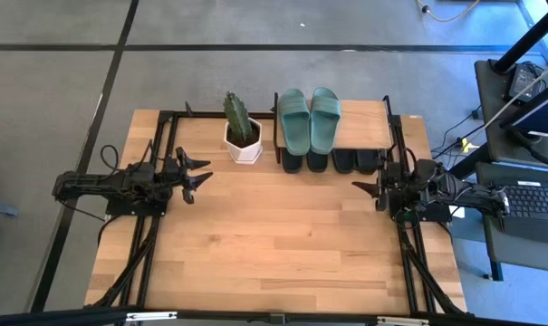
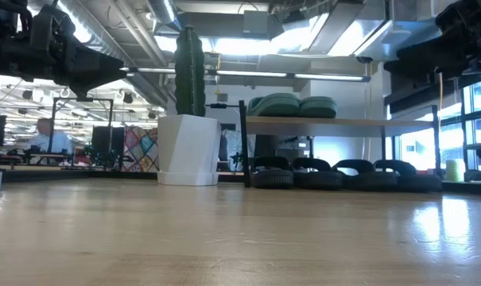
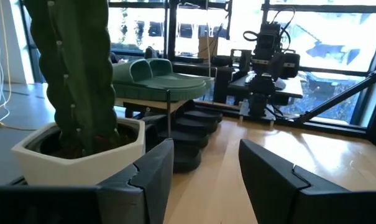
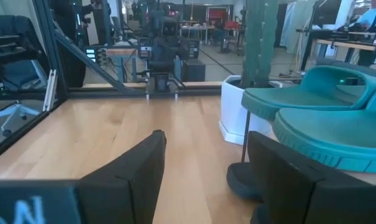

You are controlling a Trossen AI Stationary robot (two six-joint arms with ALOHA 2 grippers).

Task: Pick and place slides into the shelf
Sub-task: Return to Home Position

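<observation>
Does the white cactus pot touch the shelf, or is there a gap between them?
Apart. In the high view, a strip of bare tabletop separates the white pot from the left post of the shelf.

Shelf and plant at the table's far edge, one arm at each side.

The shelf [image 1: 369, 122] stands at the far edge of the table [image 1: 274, 244], right of centre. A pair of slides [image 1: 310, 118] lies side by side on the left half of its top board, and four more slides [image 1: 332, 161] sit in a row beneath that board. The potted cactus [image 1: 243, 136] stands just left of the shelf. The left gripper [image 1: 201, 174] is at the table's left side, and the right gripper [image 1: 365, 191] is opposite, before the shelf's right end.
</observation>
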